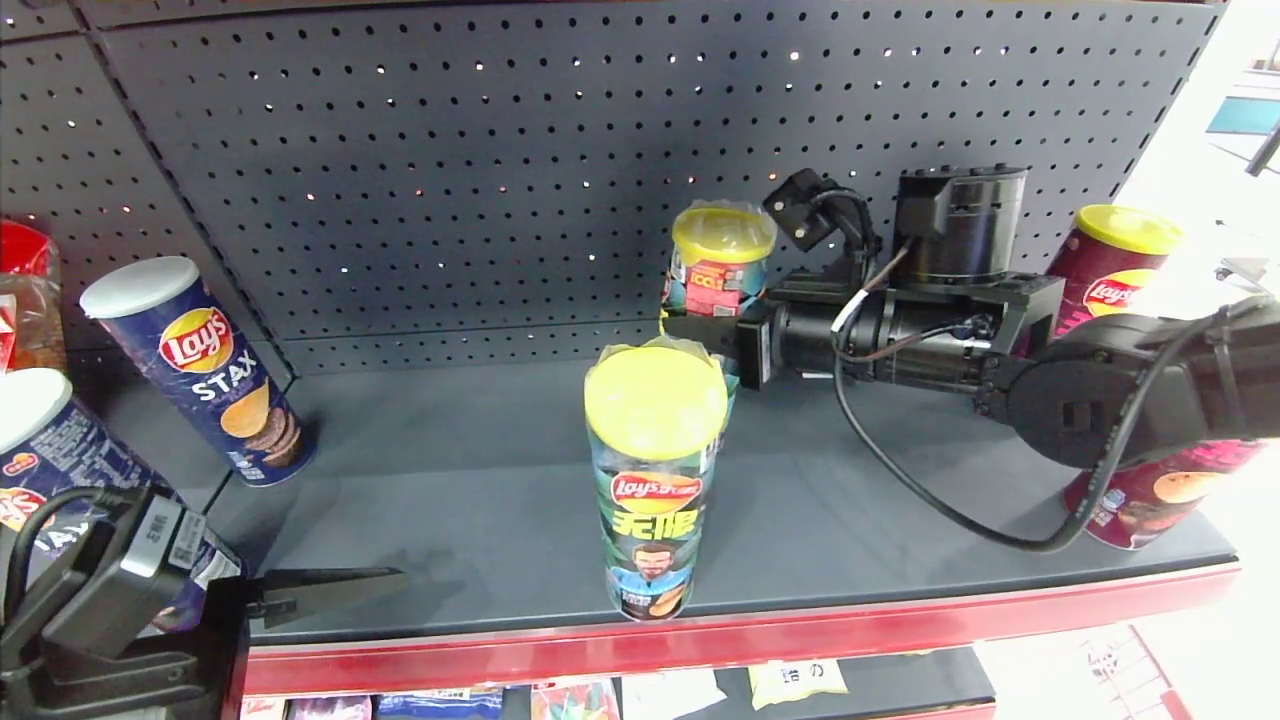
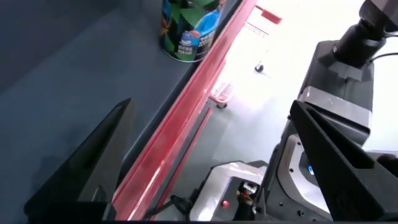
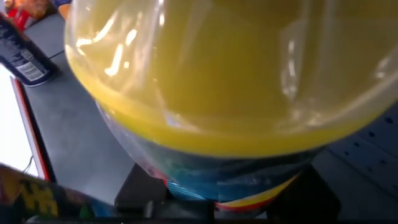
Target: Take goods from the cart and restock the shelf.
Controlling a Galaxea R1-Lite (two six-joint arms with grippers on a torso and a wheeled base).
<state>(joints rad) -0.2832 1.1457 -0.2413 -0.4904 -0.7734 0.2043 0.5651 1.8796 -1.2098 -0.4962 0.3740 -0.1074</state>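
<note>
Two yellow-lidded chip cans stand on the dark shelf point(image 1: 480, 500). The front can point(image 1: 655, 480) is upright near the red shelf lip, and its base point(image 2: 186, 34) appears in the left wrist view. The rear can point(image 1: 720, 260) sits close to the pegboard, its lower part hidden behind the front can. My right gripper point(image 1: 705, 335) comes in from the right and is shut on this rear can point(image 3: 230, 81), with a dark finger point(image 3: 140, 190) on each side of it. My left gripper point(image 2: 208, 118) hangs open at the shelf's front left edge, holding nothing; one finger point(image 1: 330, 590) lies over the lip.
Two blue chip cans point(image 1: 200, 370) point(image 1: 60, 470) stand on the shelf's left side, and two maroon ones point(image 1: 1115, 260) point(image 1: 1150, 500) on the right behind my right arm. The pegboard wall point(image 1: 500, 180) closes the back. The red lip point(image 1: 750, 635) edges the front. Bare shelf lies between the blue cans and the front can.
</note>
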